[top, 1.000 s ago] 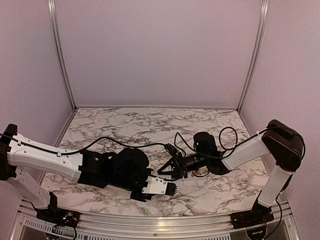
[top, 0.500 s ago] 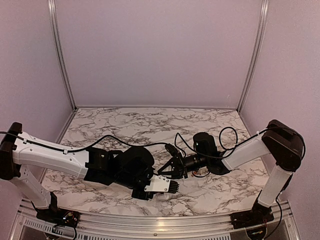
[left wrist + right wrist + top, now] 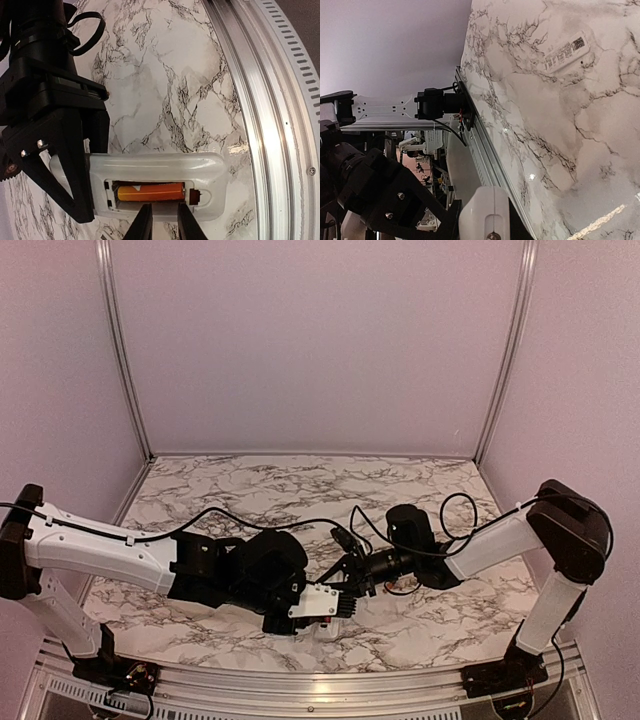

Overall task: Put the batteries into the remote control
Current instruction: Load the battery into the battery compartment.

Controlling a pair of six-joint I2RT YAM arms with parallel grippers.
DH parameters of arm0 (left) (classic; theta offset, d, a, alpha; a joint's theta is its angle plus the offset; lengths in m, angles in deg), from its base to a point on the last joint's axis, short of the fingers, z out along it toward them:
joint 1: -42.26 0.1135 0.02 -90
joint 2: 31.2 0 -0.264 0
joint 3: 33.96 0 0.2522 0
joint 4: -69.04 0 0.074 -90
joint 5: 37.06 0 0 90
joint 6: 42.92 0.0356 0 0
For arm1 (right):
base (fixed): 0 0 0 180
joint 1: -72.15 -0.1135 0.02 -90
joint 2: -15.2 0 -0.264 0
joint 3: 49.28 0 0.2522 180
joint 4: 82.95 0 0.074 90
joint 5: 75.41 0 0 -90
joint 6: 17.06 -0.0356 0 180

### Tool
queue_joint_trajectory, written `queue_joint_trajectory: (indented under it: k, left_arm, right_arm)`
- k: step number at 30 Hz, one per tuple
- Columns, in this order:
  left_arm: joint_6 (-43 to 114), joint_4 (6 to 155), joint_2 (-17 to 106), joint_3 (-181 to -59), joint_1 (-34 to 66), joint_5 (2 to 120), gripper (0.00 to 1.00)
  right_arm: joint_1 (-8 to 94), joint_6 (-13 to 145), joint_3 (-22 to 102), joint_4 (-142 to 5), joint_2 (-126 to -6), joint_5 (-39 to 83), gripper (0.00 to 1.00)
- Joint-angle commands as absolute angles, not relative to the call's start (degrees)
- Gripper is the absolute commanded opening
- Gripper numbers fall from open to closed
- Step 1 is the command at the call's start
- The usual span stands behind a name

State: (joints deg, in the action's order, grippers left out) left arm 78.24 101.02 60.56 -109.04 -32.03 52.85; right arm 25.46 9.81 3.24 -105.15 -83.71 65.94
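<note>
The white remote control hangs back-up just above the marble near the front rail, its battery bay uncovered. One orange battery lies in the far slot of the bay; the near slot looks bare. My right gripper is shut on the remote's left end, and that end shows between its jaws in the right wrist view. My left gripper hovers at the bay's near edge, its fingertips a narrow gap apart with nothing between them. In the top view both grippers meet at front centre and the remote is mostly hidden.
The aluminium front rail runs close beside the remote's free end. A barcode sticker lies flat on the marble farther back. The left arm's black wrist and loose cables crowd the front centre.
The left arm has shifted slightly back toward the right gripper. Its fingertips have parted a little.
</note>
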Motion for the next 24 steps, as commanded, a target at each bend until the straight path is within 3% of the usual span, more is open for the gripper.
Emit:
queue_joint_trajectory:
  k: [1, 5, 8, 14, 16, 24]
  left_arm:
    - [76.01, 98.99, 55.38, -106.38, -31.11, 49.65, 0.19]
    - [75.47, 96.85, 51.14, -103.19, -31.13, 47.99, 0.21]
    - [73.02, 96.14, 49.56, -101.79, -31.13, 46.65, 0.29]
    - [55.56, 89.89, 46.83, -100.13, -30.80, 42.69, 0.70]
    - [47.04, 87.13, 45.09, -98.91, -30.40, 42.53, 0.96]
    - [21.22, 76.72, 43.03, -93.61, -28.67, 48.80, 0.99]
  right_arm:
    - [24.82, 10.32, 5.12, -106.55, -81.30, 67.73, 0.00]
    - [25.17, 10.23, 4.91, -107.02, -81.21, 67.59, 0.00]
    - [25.39, 10.45, 4.94, -106.93, -80.97, 67.35, 0.00]
    - [25.82, 10.97, 4.88, -107.52, -80.88, 66.23, 0.00]
    - [26.07, 11.17, 4.89, -107.91, -80.65, 65.85, 0.00]
    - [26.36, 12.45, 5.84, -108.12, -79.80, 65.25, 0.00]
